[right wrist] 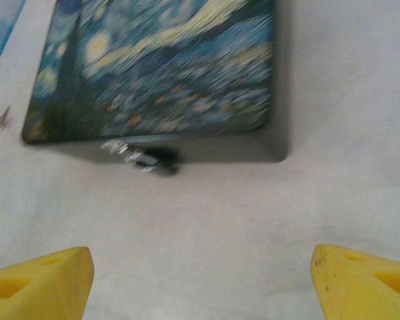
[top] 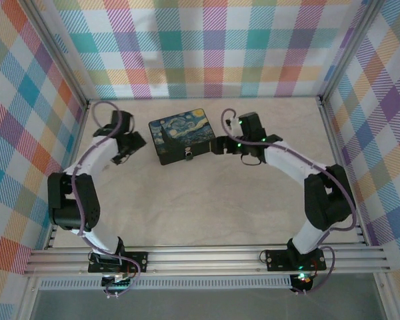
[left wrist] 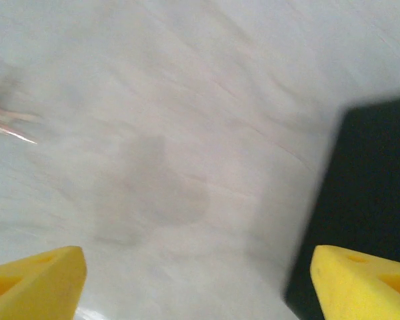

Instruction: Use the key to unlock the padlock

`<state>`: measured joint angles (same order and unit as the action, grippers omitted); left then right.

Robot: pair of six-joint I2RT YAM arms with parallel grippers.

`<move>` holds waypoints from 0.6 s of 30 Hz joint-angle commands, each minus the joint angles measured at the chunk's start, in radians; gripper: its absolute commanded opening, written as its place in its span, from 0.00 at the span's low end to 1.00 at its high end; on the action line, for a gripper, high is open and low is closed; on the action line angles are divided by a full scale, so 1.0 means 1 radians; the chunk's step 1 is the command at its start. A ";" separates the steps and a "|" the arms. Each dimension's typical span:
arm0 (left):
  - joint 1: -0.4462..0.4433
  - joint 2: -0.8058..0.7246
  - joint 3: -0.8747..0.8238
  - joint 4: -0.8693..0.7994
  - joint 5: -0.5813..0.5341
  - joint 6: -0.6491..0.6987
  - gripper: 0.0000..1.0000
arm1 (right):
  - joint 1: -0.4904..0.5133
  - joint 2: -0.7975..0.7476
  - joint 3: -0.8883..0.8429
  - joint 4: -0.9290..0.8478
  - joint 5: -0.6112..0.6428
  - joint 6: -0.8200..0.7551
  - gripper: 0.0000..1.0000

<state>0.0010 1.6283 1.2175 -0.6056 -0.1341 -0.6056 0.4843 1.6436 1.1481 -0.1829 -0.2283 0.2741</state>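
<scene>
Yellow-fingered left gripper and right gripper are spread, empty; key is best pinched by its head, padlock steadied against the box.

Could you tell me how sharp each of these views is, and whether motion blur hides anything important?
Top external: sharp, evenly lit, the box crisp. Left wrist: heavy motion blur, a pale streak at left too smeared to identify. Right wrist: also blurred, the lid's painting streaky, the padlock at the box's front just a dark smudge.
</scene>
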 commanded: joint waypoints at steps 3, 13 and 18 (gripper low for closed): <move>0.230 -0.068 -0.120 -0.010 0.058 0.005 0.79 | 0.052 -0.044 -0.104 0.104 0.004 0.062 0.83; 0.345 0.008 -0.120 0.096 0.048 0.095 0.60 | 0.108 -0.075 -0.197 0.199 -0.064 0.100 0.81; 0.356 0.087 -0.076 0.137 0.104 0.147 0.50 | 0.114 -0.088 -0.197 0.187 -0.066 0.094 0.80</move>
<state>0.3500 1.6798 1.1110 -0.5106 -0.0731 -0.5110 0.5900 1.5894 0.9512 -0.0360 -0.2729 0.3592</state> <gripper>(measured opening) 0.501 0.800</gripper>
